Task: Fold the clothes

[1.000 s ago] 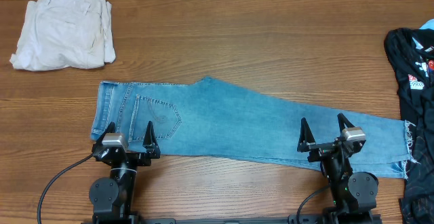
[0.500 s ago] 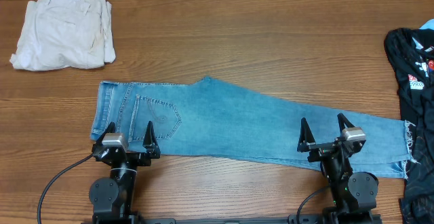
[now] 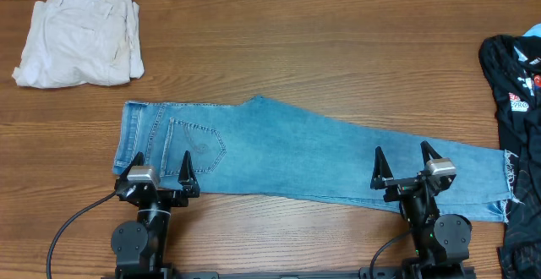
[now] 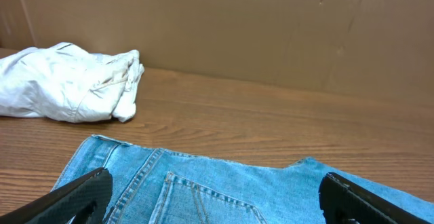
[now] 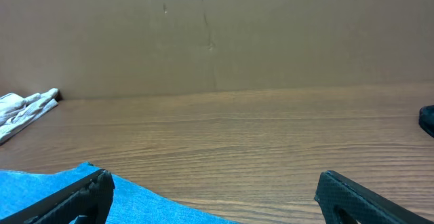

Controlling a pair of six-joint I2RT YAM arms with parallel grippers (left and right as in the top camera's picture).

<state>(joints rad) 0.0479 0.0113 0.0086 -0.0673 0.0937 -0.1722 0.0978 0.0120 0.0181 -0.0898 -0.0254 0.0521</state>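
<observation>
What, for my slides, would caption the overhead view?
Jeans flat on the table, open left gripper and right gripper poised at their near edge.

— Where do your arms sit?
— Your left arm [image 3: 139,232] is at the near left and your right arm [image 3: 439,228] at the near right, both low, wrists aimed toward the far side.
— And your jaws?
— Both pairs are spread wide, fingers pointing far.
</observation>
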